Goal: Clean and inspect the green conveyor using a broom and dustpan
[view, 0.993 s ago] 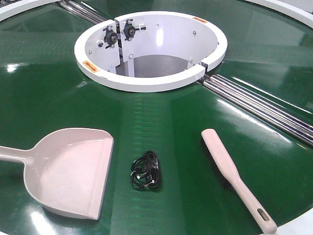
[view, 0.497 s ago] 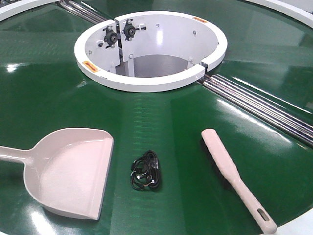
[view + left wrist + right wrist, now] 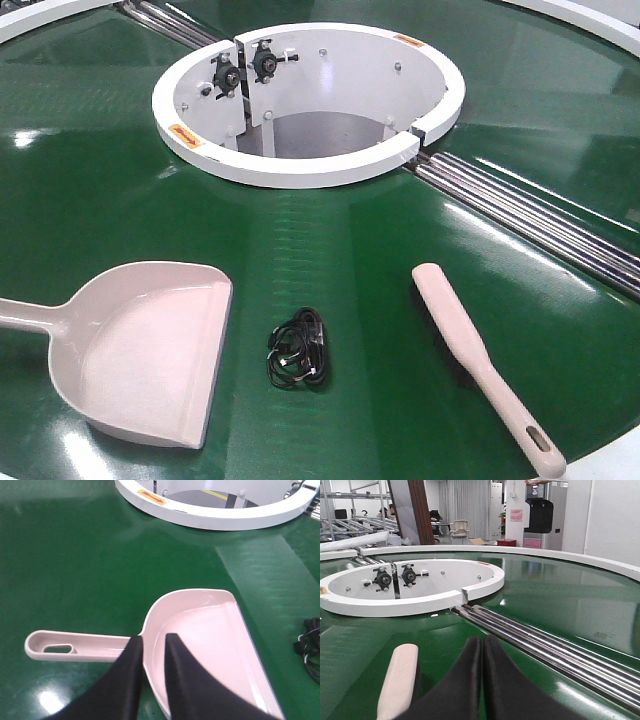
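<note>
The dustpan (image 3: 150, 360) and the broom (image 3: 455, 330) are laid flat on the green conveyor (image 3: 350, 240), well apart, a black cable tangle (image 3: 298, 350) between them. Both are judged light, stiff, slick plastic, best taken by the handle. The left pincer (image 3: 154, 641) is held narrowly parted and empty over the dustpan's handle root; the right pincer (image 3: 482, 639) is closed on nothing beside the broom.

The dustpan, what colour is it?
The dustpan is pale beige-pink, clearest in the left wrist view.
</note>
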You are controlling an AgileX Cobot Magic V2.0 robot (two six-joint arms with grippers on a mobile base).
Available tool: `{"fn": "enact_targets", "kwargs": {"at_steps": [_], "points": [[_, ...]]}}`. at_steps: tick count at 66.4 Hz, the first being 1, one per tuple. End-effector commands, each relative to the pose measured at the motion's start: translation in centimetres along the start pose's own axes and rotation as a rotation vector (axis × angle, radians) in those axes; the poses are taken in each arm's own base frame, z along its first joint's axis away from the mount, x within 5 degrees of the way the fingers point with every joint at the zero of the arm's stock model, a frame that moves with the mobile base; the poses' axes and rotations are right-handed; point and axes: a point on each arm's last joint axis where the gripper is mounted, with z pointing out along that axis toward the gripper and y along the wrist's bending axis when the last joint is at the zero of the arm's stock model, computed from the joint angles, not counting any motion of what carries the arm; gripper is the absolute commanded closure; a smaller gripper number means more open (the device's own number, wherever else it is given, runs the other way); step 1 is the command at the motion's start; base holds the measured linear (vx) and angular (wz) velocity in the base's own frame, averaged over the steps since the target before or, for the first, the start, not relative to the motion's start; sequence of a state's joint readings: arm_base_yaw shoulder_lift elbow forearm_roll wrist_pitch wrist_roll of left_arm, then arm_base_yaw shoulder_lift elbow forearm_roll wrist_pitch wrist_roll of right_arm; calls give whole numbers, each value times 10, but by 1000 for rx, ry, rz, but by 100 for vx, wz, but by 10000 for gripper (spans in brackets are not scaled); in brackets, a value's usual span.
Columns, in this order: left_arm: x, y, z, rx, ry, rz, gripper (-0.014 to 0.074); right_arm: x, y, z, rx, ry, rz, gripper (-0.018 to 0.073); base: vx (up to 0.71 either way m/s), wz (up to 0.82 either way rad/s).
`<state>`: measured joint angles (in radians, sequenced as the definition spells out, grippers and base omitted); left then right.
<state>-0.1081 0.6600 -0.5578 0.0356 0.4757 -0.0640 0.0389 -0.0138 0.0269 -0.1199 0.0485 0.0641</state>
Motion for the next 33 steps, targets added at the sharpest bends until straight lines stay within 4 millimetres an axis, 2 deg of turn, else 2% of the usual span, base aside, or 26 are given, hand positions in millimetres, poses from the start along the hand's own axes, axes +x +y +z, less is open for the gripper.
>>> {"fn": "enact_targets", "kwargs": {"at_steps": [1, 13, 18, 33], "points": [[-16, -1, -4, 3, -91, 40, 377, -4, 1, -1, -5, -79, -9, 569, 0, 0], [-15, 0, -4, 2, -82, 48, 163, -4, 1, -1, -5, -79, -9, 569, 0, 0], [-17, -1, -4, 3, -104, 49, 104, -4, 1, -1, -5, -79, -9, 569, 0, 0], [-21, -3, -6, 35, -155, -27, 81, -4, 1, -1, -5, -79, -9, 569, 0, 0]]}}
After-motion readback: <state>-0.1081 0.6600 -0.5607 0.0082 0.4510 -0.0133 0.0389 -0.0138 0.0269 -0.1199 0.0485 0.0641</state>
